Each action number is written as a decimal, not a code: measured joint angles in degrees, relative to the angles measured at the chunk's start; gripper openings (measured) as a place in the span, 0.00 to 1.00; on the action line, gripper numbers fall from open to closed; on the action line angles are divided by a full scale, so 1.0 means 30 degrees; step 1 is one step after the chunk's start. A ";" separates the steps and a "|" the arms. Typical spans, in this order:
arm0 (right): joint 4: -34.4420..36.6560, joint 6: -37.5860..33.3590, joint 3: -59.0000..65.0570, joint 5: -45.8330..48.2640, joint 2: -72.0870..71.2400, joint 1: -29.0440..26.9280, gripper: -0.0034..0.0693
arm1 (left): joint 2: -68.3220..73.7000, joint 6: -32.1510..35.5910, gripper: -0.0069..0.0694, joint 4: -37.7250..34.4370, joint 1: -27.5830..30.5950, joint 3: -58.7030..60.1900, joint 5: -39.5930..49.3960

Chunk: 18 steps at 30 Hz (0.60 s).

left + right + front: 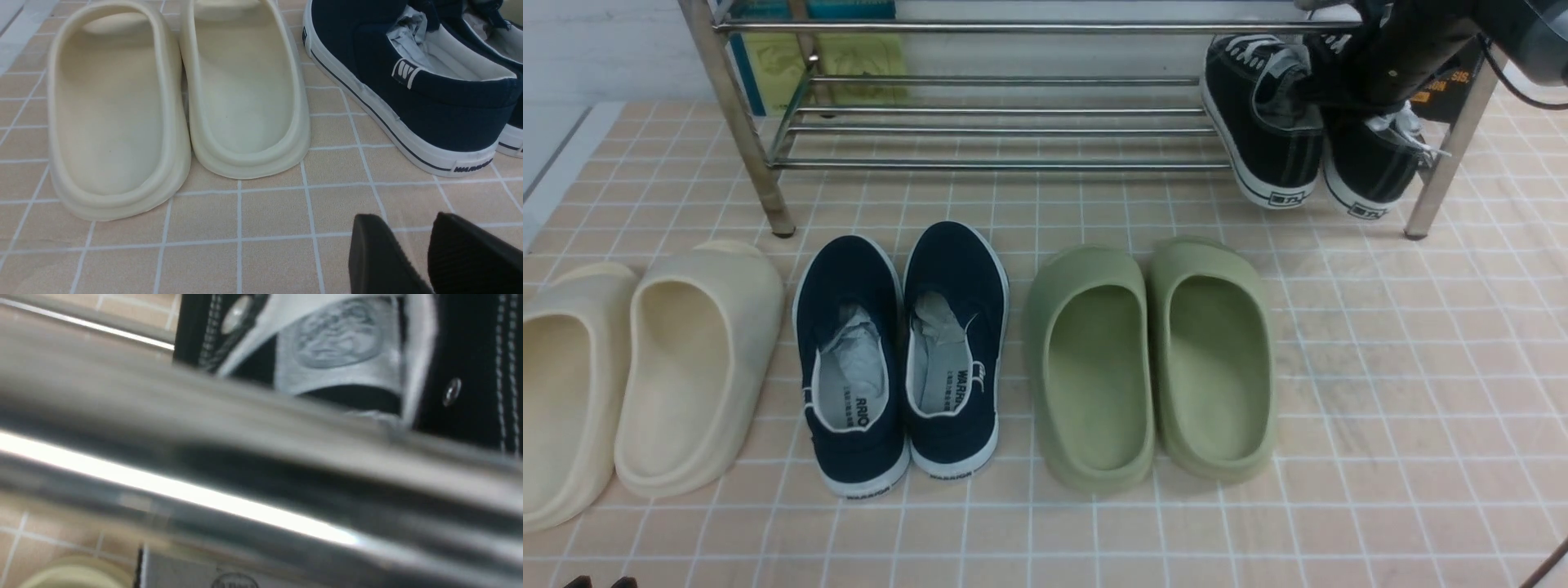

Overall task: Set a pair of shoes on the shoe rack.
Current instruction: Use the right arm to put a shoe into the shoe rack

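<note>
The two black lace-up sneakers stand side by side on the lower shelf of the silver shoe rack, at its right end, with their heels out. My right gripper reaches down from the upper right into the gap at the sneakers' openings, and its fingers are hidden. The right wrist view shows a blurred rack tube and a sneaker's grey tongue. My left gripper hangs low over the tiles, open and empty, and its tips show at the front view's bottom left.
On the tiled floor in front of the rack stand cream slippers, navy slip-ons and green slippers. The left wrist view shows the cream slippers and the navy slip-ons. Blue and yellow items stand behind the rack's left end.
</note>
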 joint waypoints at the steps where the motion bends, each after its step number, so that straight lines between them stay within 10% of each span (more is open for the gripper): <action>1: 0.0049 -0.0024 0.0082 -0.0153 -0.0017 -0.0024 0.19 | 0.0000 0.0000 0.41 0.0000 0.0000 0.0000 0.0000; 9: 0.1212 -0.0058 0.0474 -0.0667 -0.0091 -0.0295 0.62 | 0.0000 0.0000 0.41 0.0000 0.0000 0.0000 0.0000; 18: 0.1739 0.0755 0.0557 0.0299 -0.1577 -0.0375 0.68 | 0.0000 0.0000 0.41 0.0000 0.0000 0.0000 0.0000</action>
